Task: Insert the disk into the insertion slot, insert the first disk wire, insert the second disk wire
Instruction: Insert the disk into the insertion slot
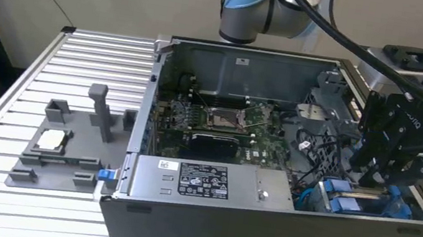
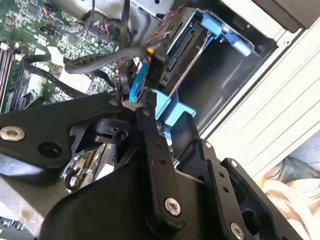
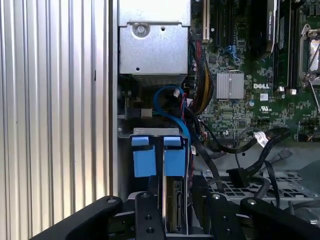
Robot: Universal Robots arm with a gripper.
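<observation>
The computer case (image 1: 261,233) lies open on the ribbed metal desk (image 1: 77,61). The gripper (image 1: 372,180) is down inside the case, at its near corner on the exterior view's right. In the second wrist view its fingers (image 2: 149,120) are part open around the blue frame (image 2: 172,111) of the disk (image 3: 174,210), about the middle of the frame's length.

The disk stands on its edge in the insertion slot (image 3: 150,132), the narrow grey metal bay along the case wall. Blue tabs (image 3: 145,159) of the frame show at both ends of the slot.

Beside the slot, towards the green motherboard (image 1: 228,121), black cables (image 3: 240,147) lie loose, and a thin blue cable (image 3: 167,97) curves between the slot and the grey power-supply box (image 1: 194,182).

Well apart, on the desk at the exterior view's left, is a grey plastic tray (image 1: 55,152).
</observation>
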